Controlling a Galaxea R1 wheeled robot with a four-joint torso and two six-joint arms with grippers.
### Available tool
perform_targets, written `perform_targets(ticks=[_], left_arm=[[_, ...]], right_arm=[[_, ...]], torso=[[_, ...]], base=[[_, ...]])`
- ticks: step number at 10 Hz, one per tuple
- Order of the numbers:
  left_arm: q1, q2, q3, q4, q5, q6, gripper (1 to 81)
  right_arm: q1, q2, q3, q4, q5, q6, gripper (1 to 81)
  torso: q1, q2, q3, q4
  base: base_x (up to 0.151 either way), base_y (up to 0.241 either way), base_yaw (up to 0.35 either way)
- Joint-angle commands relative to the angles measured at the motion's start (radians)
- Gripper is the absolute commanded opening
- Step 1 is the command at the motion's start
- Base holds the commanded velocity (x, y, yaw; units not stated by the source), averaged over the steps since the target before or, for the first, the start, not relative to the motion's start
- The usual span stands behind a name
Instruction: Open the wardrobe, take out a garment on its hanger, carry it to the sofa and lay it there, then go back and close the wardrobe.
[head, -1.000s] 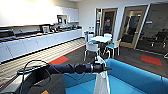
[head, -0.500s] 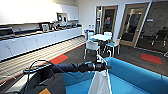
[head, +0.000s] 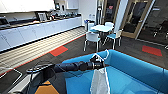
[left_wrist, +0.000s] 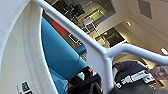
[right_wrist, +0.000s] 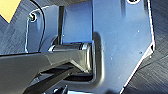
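Observation:
My left arm reaches forward from the left, and my left gripper (head: 99, 64) is shut on the thin white hanger (head: 103, 58) just below its hook. The garment (head: 99, 81), a white T-shirt, hangs from the hanger and dangles over the seat of the turquoise sofa (head: 140, 71). In the left wrist view the hanger (left_wrist: 100, 53) and the T-shirt's neck (left_wrist: 20, 50) with its dark label show large, with the sofa's (left_wrist: 58, 58) blue upholstery behind them. The wardrobe is out of view.
A white round table (head: 103, 28) with white-and-teal chairs (head: 92, 38) stands beyond the sofa. White kitchen cabinets (head: 37, 31) line the left wall and glass doors (head: 136, 17) are at the back right. A person (left_wrist: 136, 75) with a control rig appears in the left wrist view.
The whole head view has shifted as the robot closed in on the sofa. The T-shirt stays hanging from my left gripper, now over the seat.

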Motion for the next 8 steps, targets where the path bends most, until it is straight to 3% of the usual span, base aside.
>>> perform_targets(ticks=[1,2,4,8], left_arm=[[-0.180,0.073,-0.072,0.034,-0.026,0.013,1.0],[-0.183,0.091,-0.106,0.041,-0.024,0.013,1.0],[-0.188,0.148,-0.198,0.065,-0.023,0.011,1.0],[-0.203,0.300,-0.371,0.114,0.020,0.011,1.0]], right_arm=[[0.023,0.014,0.009,-0.003,-0.071,-0.009,81.1],[0.023,0.014,0.009,-0.003,-0.071,-0.009,81.1],[0.024,0.014,0.009,-0.003,-0.071,-0.009,81.1],[0.024,0.014,0.008,-0.003,-0.071,-0.007,81.1]], torso=[[0.000,0.000,-0.059,0.000],[0.000,0.000,-0.026,0.000],[0.001,0.001,-0.049,0.000],[0.001,0.001,-0.050,0.000]], base=[[0.000,0.000,0.000],[0.000,0.000,0.000],[0.000,0.000,0.000],[0.000,0.000,0.000]])
